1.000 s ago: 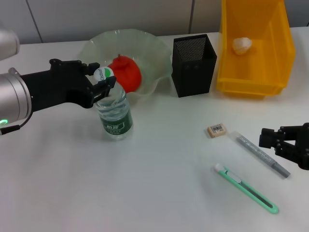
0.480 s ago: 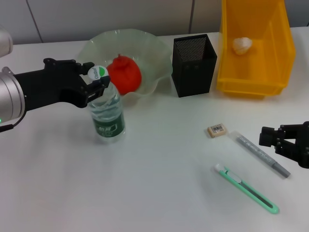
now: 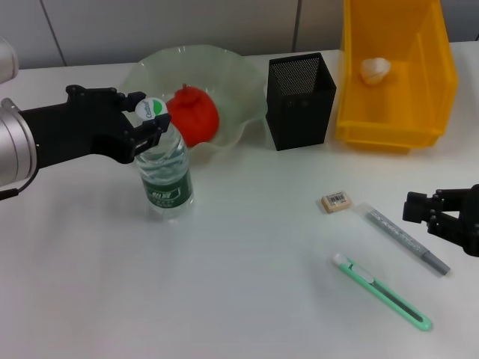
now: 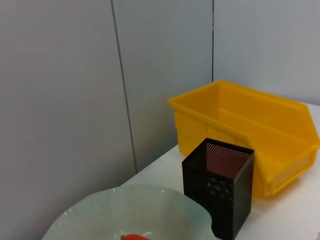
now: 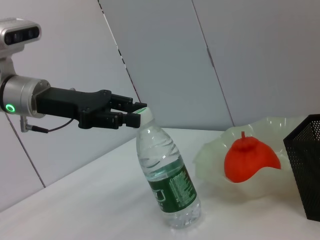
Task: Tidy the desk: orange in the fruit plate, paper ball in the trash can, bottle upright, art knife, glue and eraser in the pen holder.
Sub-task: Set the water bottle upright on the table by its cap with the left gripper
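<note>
The clear bottle (image 3: 166,176) with a green label stands nearly upright on the table in front of the fruit plate (image 3: 150,69). My left gripper (image 3: 155,120) is shut on its white cap, as the right wrist view also shows with the left gripper (image 5: 137,116) and the bottle (image 5: 167,180). The orange (image 3: 193,114) lies in the plate. A paper ball (image 3: 375,69) sits in the yellow trash can (image 3: 434,75). Eraser (image 3: 335,201), grey glue stick (image 3: 408,239) and green art knife (image 3: 382,292) lie on the table at the right. My right gripper (image 3: 438,213) hovers nearly shut beside the glue stick.
The black mesh pen holder (image 3: 301,101) stands between the plate and the trash can. White table surface spreads in front of the bottle and at the front left. A grey panelled wall runs behind the table.
The left gripper has carried the bottle a little to the left and set it more upright. The right gripper has shifted slightly to the right.
</note>
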